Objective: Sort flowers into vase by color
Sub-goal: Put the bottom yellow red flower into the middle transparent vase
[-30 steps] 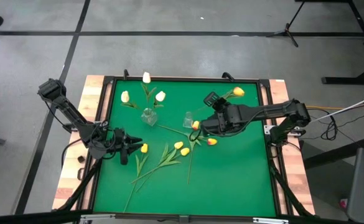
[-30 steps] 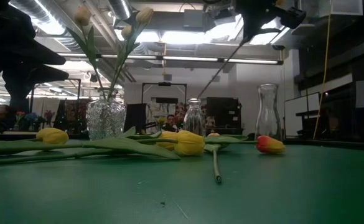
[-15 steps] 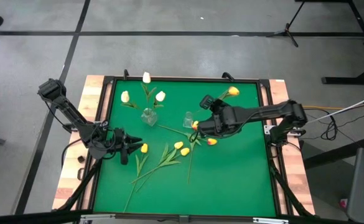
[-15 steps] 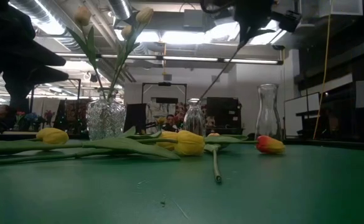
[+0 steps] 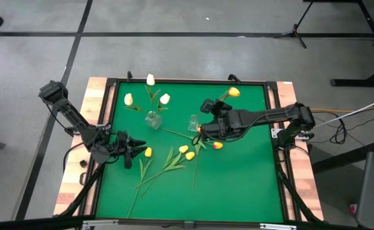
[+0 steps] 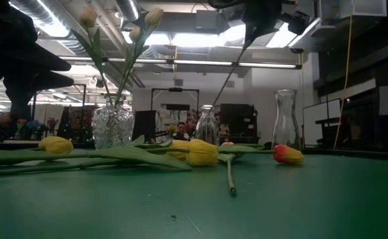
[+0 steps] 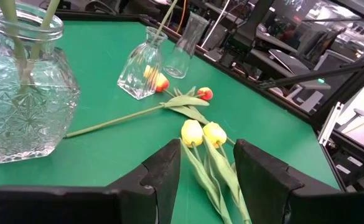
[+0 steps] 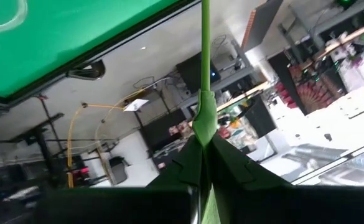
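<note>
The yellow tulip [image 5: 234, 92], pinched at its stem by my right gripper [image 5: 207, 126], has drifted closer to the small glass vase [image 5: 194, 122], so insertion looks near. My left gripper [image 5: 135, 149], fingers spread, waits beside the cut-glass vase [image 5: 153, 119] on the worktop [image 5: 238, 179].

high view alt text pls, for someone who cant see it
Seen from above, the right gripper holds a yellow tulip by its stem over a small glass vase on a green table. The left gripper waits beside loose yellow tulips.

Robotics lab: grey concrete floor [image 5: 174, 19], tripod stand [image 5: 295, 29], ceiling strip lights [image 6: 180, 63], equipment racks [image 6: 237, 123].
</note>
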### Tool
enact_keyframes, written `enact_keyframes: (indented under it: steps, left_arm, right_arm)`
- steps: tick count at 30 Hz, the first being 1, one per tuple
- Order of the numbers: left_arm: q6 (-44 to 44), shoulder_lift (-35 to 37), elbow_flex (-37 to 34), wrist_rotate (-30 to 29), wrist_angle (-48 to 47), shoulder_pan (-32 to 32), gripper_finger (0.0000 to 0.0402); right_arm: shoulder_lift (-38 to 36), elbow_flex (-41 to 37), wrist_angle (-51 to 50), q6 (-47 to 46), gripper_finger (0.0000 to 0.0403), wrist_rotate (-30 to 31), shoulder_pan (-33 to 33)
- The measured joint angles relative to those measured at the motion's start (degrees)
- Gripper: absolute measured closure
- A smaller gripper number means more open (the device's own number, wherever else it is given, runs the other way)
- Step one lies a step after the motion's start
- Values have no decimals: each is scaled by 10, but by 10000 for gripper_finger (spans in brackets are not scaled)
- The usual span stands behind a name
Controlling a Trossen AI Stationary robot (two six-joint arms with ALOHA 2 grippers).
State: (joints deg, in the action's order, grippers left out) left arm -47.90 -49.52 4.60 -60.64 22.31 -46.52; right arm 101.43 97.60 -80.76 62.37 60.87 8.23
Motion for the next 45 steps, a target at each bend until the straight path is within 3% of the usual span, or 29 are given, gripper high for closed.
enact_keyframes:
  steps: [10, 19, 45]
  left_arm:
    - [0, 0, 0, 0, -5, 0, 254]
    - [0, 0, 0, 0, -5, 0, 254]
    - [0, 0, 0, -4, -7, 0, 254]
  right_arm:
    - [0, 0, 84, 92, 382, -11, 0]
    - [0, 0, 109, 174, 382, -78, 0]
    - [0, 0, 142, 176, 381, -100, -28]
